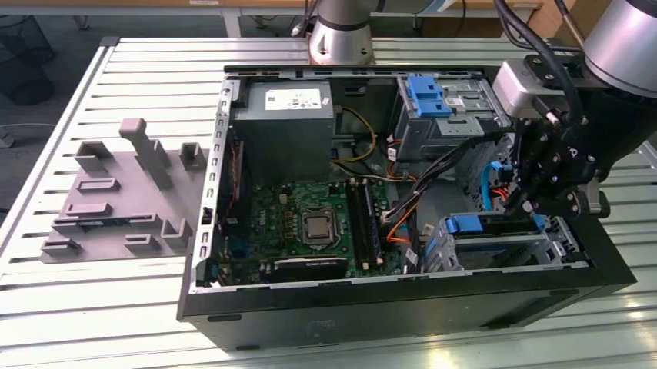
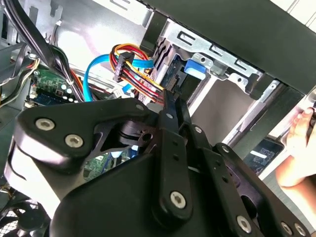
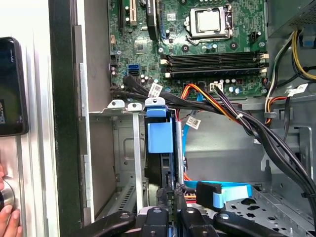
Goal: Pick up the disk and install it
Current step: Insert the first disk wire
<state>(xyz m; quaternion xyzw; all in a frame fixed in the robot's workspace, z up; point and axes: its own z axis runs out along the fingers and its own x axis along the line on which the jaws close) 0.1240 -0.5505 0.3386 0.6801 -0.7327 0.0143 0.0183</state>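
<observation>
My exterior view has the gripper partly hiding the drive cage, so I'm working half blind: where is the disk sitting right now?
Observer: In the first wrist view the disk stands on edge inside the drive cage, its blue carrier facing the camera.
Operator: Where is the gripper relative to it?
Observer: The gripper lines up with the disk's near edge, right at it; contact I cannot confirm.
Operator: Anything nearby I should know about?
Observer: A person's hand rests outside the case wall, beside the cage.
</observation>
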